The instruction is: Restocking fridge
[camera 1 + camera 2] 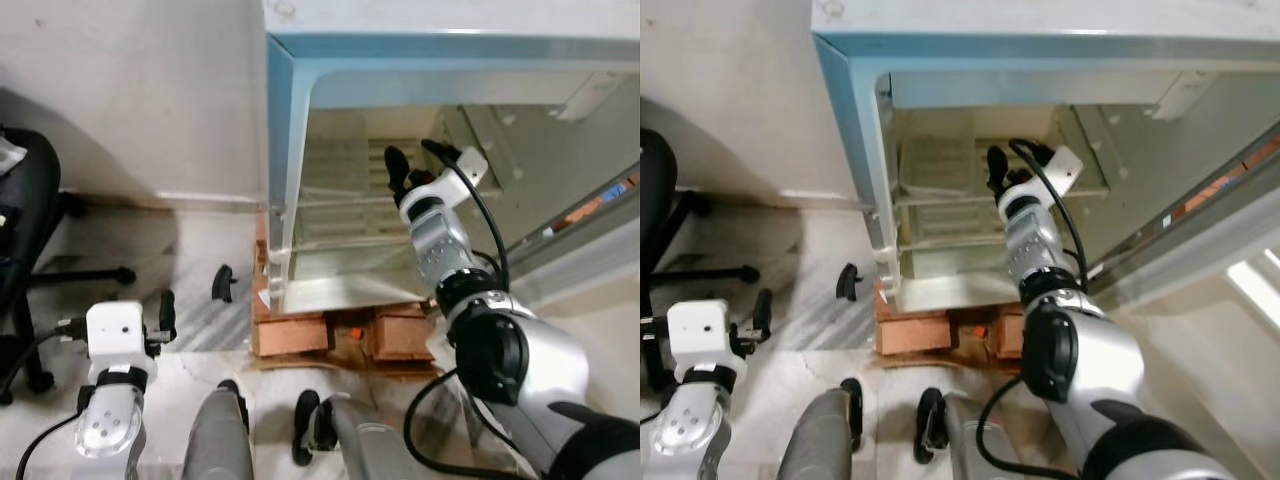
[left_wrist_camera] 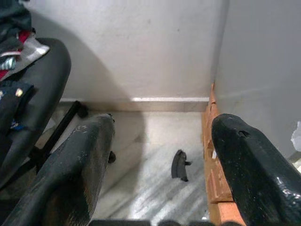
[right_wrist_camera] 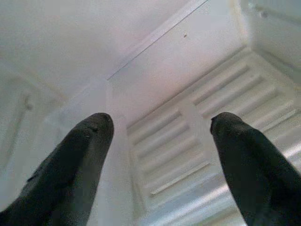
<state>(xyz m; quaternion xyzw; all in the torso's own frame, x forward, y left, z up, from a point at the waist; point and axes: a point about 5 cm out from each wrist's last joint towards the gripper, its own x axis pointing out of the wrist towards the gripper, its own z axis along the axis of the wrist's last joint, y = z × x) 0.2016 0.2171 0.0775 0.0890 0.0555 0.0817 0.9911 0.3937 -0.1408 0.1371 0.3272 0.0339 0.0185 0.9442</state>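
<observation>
Right wrist view shows you the right gripper (image 3: 160, 155) with its 2 fingers spread apart and nothing between them, facing the ribbed inner wall (image 3: 188, 141) of the open fridge (image 1: 300, 150). From the head, that arm reaches inside above a glass shelf (image 1: 940, 195); no stock item is visible anywhere, so the placing step looks finished or not begun. Your left gripper (image 2: 160, 174) hangs low, fingers apart and empty, over the floor near a small black piece (image 2: 178, 165). Next, you likely need to draw back and fetch an item.
</observation>
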